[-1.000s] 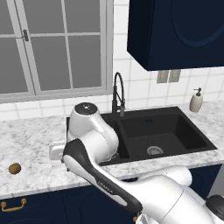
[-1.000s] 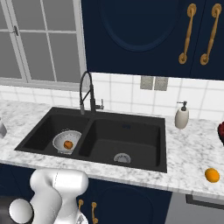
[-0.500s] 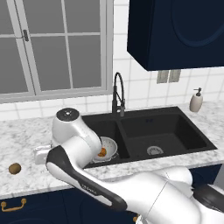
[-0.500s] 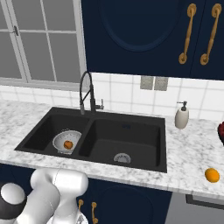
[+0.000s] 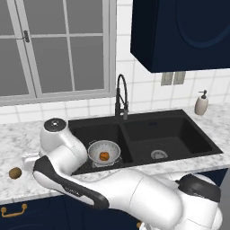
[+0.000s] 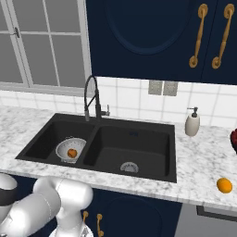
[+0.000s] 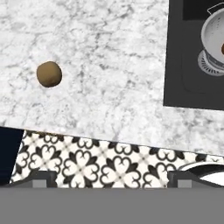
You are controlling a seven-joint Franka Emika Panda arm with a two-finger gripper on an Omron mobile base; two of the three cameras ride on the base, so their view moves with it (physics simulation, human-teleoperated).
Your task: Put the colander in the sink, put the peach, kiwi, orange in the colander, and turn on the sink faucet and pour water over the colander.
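Observation:
The silver colander (image 5: 104, 152) (image 6: 70, 149) stands in the left basin of the black sink (image 5: 179, 134) (image 6: 139, 143). One orange-red fruit, which looks like the peach (image 5: 104, 156) (image 6: 71, 152), lies in it. On the marbled counter left of the sink rests the brown kiwi (image 5: 15, 173) (image 7: 49, 74). The orange (image 6: 224, 185) sits far to the right on the counter. My gripper (image 7: 111, 179) is open and empty, over the counter's front edge, apart from the kiwi. No stream shows at the black faucet (image 5: 121, 96) (image 6: 92, 97). The colander's rim (image 7: 215, 37) shows in the hand view.
A beige soap pump bottle (image 5: 201, 103) (image 6: 192, 124) stands on the counter right of the sink. Something dark red (image 6: 233, 141) pokes in at the right edge. Patterned floor tiles (image 7: 105, 162) lie below the counter edge. My white arm (image 5: 90, 188) covers the counter front.
My arm has swung left and down, uncovering the colander in the left base view. The gripper has stayed open. Fruit and colander have not moved.

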